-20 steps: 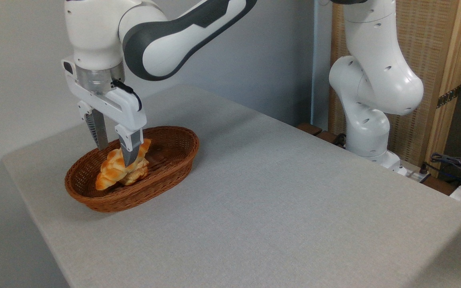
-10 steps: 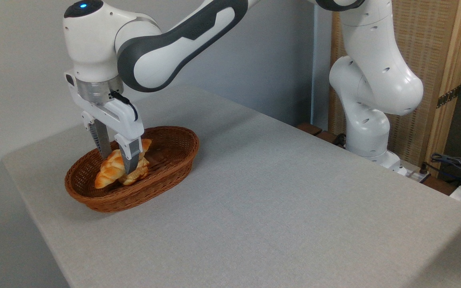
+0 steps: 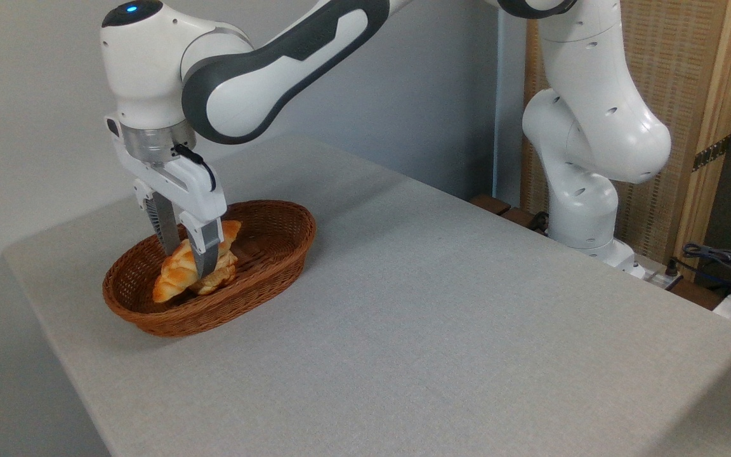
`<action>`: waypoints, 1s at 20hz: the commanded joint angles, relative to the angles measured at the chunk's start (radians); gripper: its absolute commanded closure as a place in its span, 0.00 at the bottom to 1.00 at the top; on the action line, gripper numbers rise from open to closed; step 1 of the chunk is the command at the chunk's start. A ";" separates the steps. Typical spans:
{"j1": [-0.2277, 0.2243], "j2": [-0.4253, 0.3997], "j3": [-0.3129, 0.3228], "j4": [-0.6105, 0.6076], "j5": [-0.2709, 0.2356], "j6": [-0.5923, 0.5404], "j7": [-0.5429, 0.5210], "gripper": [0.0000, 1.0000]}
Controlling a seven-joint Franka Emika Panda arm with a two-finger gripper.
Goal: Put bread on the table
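Gripper (image 3: 188,257) fingers straddle the middle of the bread (image 3: 183,269), one on each flank and only starting to close on it, though whether the hold will be firm I cannot tell for sure. The braided loaf lies inside the wicker basket (image 3: 276,251) at the left of the worktop (image 3: 441,330), resting partly on a paler bun (image 3: 219,276) beneath it, so by my reading only the grasp is under way. Lifting the loaf clear of the basket rim, carrying it over the bare grey surface and setting it down all remain to be done.
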State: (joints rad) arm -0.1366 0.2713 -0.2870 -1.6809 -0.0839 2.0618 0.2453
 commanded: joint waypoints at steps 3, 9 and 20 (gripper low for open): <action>-0.003 -0.001 0.000 -0.003 0.019 0.017 -0.018 0.64; -0.003 -0.004 0.002 -0.002 0.018 0.018 -0.021 0.63; 0.003 -0.053 0.014 0.064 0.006 0.008 -0.028 0.61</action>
State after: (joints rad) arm -0.1352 0.2560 -0.2856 -1.6349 -0.0839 2.0707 0.2406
